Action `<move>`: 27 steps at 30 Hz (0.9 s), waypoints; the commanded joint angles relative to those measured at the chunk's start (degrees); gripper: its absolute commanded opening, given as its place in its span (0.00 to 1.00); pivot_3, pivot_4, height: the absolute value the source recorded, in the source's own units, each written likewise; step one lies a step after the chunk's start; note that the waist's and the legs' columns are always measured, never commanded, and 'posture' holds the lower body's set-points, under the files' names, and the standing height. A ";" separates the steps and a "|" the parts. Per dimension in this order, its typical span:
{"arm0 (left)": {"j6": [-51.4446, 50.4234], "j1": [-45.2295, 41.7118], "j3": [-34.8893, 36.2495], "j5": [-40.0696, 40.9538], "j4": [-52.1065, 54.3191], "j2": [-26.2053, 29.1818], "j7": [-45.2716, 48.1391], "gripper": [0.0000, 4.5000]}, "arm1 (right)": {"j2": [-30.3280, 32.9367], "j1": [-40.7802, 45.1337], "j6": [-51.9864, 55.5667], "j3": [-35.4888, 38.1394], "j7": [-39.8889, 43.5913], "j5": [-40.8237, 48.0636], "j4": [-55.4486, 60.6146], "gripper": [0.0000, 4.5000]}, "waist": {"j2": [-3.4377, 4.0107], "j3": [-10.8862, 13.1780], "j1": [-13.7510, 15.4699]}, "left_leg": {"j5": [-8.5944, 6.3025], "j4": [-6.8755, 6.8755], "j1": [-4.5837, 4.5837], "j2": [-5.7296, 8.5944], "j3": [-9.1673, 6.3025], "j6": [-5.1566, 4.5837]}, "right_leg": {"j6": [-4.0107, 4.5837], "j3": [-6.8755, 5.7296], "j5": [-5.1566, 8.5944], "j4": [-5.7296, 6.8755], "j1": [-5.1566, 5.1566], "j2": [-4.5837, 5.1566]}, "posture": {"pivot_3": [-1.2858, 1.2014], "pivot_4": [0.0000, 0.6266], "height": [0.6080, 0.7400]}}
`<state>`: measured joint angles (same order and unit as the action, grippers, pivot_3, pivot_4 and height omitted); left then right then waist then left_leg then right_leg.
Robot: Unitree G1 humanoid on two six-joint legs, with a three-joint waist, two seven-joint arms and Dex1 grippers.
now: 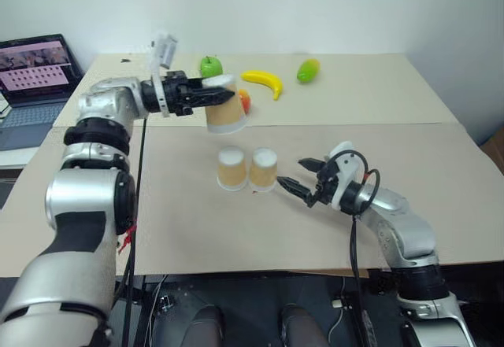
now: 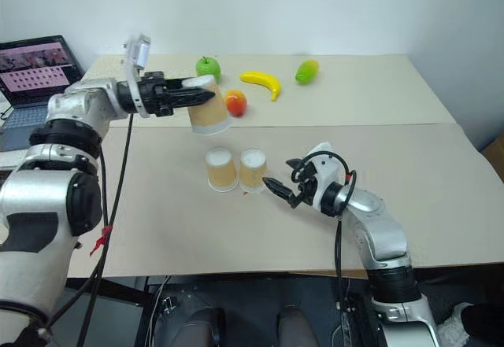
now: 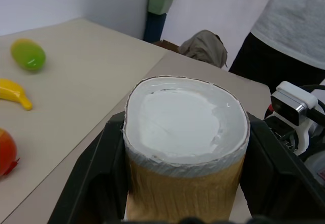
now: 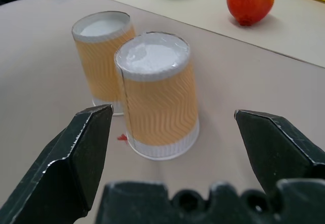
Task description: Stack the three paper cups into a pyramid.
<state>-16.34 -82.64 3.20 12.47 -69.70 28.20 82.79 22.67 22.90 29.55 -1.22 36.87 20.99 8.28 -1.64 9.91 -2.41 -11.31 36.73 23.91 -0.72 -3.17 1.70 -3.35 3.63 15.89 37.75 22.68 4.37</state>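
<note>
Paper cups (image 4: 152, 99): wavy tan pattern; no legible writing.

Ribbed matt paper is seen on the cups (image 4: 158, 99); glossy plastic on the banana (image 1: 264, 80); the table (image 1: 394, 87) is matt, smooth.

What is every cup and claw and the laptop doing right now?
Left claw: shut on the lifted cup.
Lifted cup: in the air, upside down, above the two others.
Two table cups: upside down, side by side.
Right claw: open, next to the table cups, holding nothing.
Laptop: open, screen on.
</note>
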 commanded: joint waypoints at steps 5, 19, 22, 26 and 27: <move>8.70 -2.11 -2.83 -5.23 -1.06 -4.69 5.29 0.53 | -0.80 -2.18 -2.00 1.74 -2.71 0.16 2.76 1.00 | 0.00 0.00 -0.04 | 0.00 0.06 0.21 0.00 0.00 0.00 | 0.00 0.00 0.00 0.19 0.25 0.00 | 0.52 0.24 0.94; 10.26 0.38 -2.44 -7.21 -2.20 -5.57 6.52 0.53 | 2.05 -3.17 0.40 3.34 -1.96 2.27 7.28 1.00 | 0.00 0.00 -0.17 | 0.01 0.14 0.39 -0.01 0.03 0.00 | 0.00 0.10 0.00 0.28 0.51 -0.03 | 0.52 0.24 0.94; 10.53 0.86 -2.48 -7.53 -2.14 -5.17 6.43 0.53 | 2.39 -2.91 0.67 3.56 -1.55 2.71 7.96 1.00 | 0.00 0.00 -0.23 | 0.01 0.15 0.39 -0.01 0.03 0.00 | 0.00 0.10 0.00 0.28 0.51 -0.04 | 0.52 0.24 0.94; 11.02 1.60 -2.61 -8.16 -2.03 -5.04 6.34 0.53 | 2.84 -2.83 1.08 3.31 -0.83 3.79 9.22 1.00 | 0.00 0.00 -0.18 | 0.01 0.15 0.39 -0.01 0.03 0.00 | 0.00 0.10 0.00 0.30 0.51 -0.04 | 0.52 0.24 0.94; 11.04 1.79 -2.65 -8.27 -2.01 -5.07 6.39 0.53 | 2.99 -2.88 1.14 3.31 -0.68 4.10 9.60 1.00 | 0.00 0.00 -0.16 | 0.01 0.15 0.39 0.00 0.03 0.00 | 0.00 0.10 0.00 0.30 0.51 -0.03 | 0.52 0.24 0.94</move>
<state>-6.20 -80.52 0.07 4.51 -72.36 22.40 88.82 25.05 19.27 30.53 0.82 35.66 23.81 14.80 -1.64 9.91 -2.57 -11.30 36.88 24.30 -0.73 -3.14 1.70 -3.35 3.73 15.89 38.05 23.18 4.34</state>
